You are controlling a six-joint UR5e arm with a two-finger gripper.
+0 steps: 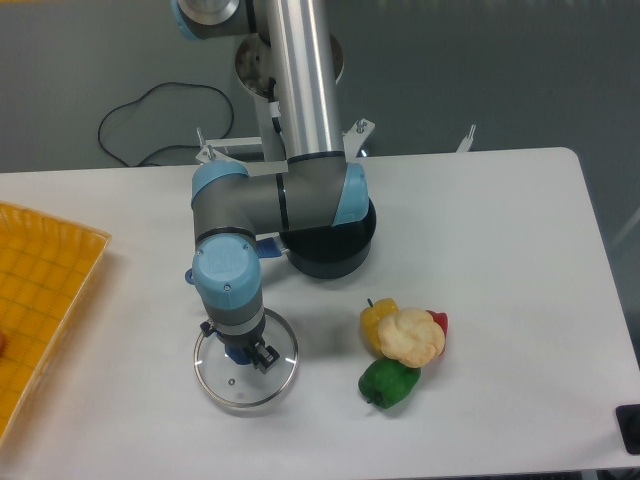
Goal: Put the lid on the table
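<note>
One lid (246, 380) in fingers (262, 357), just above table (500, 250)

A lab: white table (500, 230), robot arm (300, 100), grey backdrop.

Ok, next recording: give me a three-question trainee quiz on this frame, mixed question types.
1. True or false: the lid sits on top of the pot.
2. Which is nearest the lid? A) the yellow tray B) the green pepper C) the black cable
3. Fill in: the gripper is directly over the lid's blue ____.

Key
1. False; it is on or just above the table, in front of the pot.
2. B
3. knob
</note>
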